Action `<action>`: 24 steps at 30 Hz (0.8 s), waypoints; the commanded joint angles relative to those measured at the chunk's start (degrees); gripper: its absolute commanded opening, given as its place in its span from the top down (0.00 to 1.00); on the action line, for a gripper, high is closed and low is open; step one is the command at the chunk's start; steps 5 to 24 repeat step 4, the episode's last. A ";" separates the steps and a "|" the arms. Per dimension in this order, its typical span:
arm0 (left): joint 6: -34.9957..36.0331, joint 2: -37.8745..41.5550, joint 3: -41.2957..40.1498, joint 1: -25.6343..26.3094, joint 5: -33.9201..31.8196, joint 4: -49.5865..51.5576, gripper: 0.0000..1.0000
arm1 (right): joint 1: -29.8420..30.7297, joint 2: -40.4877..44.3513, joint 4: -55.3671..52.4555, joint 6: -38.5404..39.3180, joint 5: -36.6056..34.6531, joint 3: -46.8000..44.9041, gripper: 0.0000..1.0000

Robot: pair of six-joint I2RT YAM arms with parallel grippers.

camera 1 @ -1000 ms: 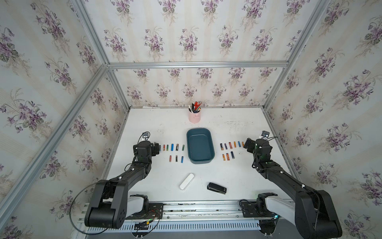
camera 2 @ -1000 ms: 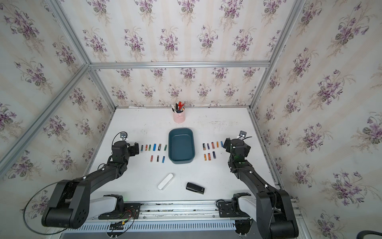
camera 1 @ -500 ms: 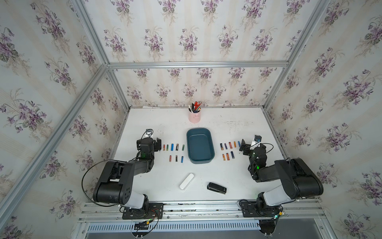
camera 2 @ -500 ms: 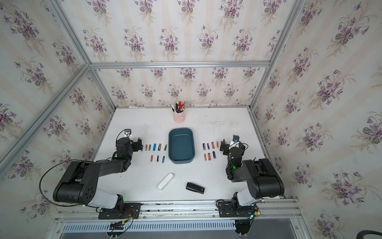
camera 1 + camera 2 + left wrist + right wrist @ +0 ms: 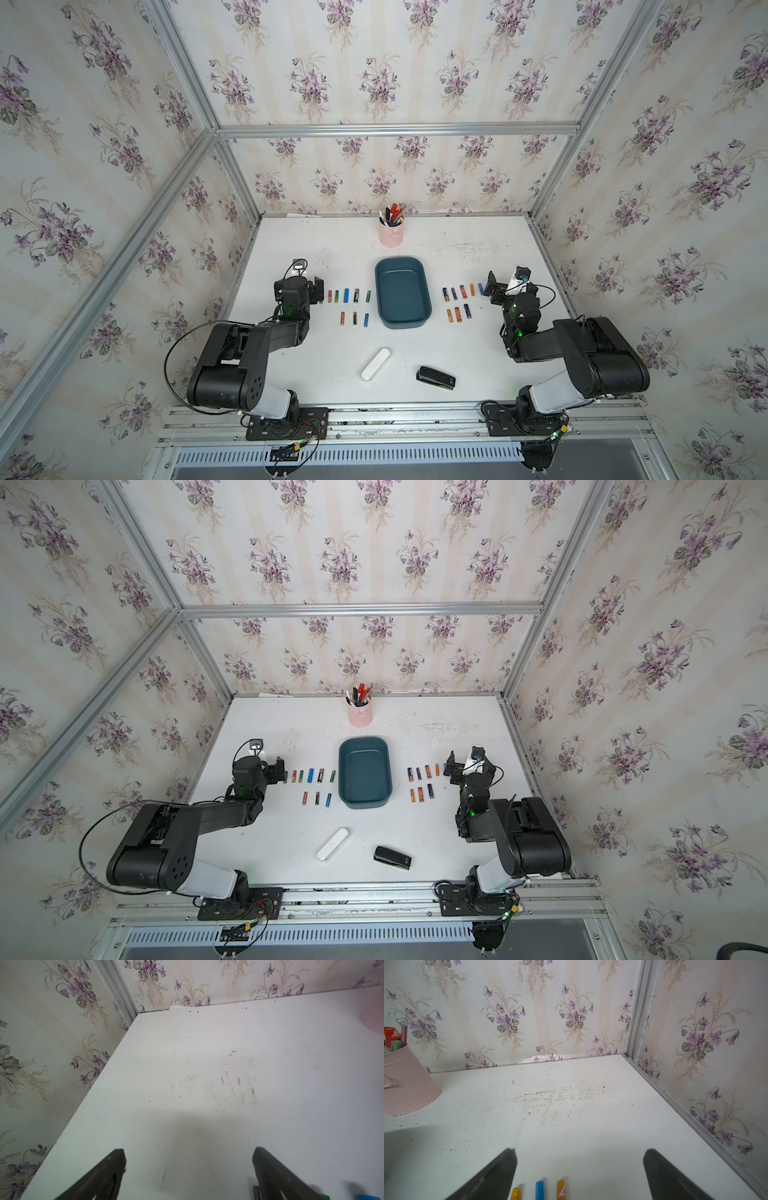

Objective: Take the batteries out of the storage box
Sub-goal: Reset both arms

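The teal storage box stands mid-table with nothing in it. Batteries lie in two short rows on the table either side of it: a left group and a right group. My left gripper is open at the outer end of the left group, over bare table. My right gripper is open at the outer end of the right group. The tips of a yellow, a blue and an orange battery show between its fingers, untouched.
A pink pen cup stands at the back centre. A white oblong case and a small black device lie near the front edge. Flowered walls close in the table at the back and on both sides.
Both arms have folded back toward their bases, elbows drawn in. The grippers stayed open beside the battery rows. Batteries and box have not moved.
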State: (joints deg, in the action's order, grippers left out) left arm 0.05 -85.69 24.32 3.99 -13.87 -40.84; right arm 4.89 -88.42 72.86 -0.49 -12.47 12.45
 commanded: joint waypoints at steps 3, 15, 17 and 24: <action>0.36 0.00 0.21 -0.02 -0.02 -1.07 0.00 | -0.94 0.03 0.94 -0.57 3.23 0.22 0.00; 0.37 0.00 0.32 -0.02 -0.02 -0.95 0.00 | -0.94 0.34 0.53 -0.56 3.17 0.05 0.00; 0.37 0.00 0.32 -0.02 -0.02 -0.95 0.00 | -0.94 0.34 0.53 -0.56 3.17 0.05 0.00; 0.37 0.00 0.32 -0.02 -0.02 -0.95 0.00 | -0.94 0.34 0.53 -0.56 3.17 0.05 0.00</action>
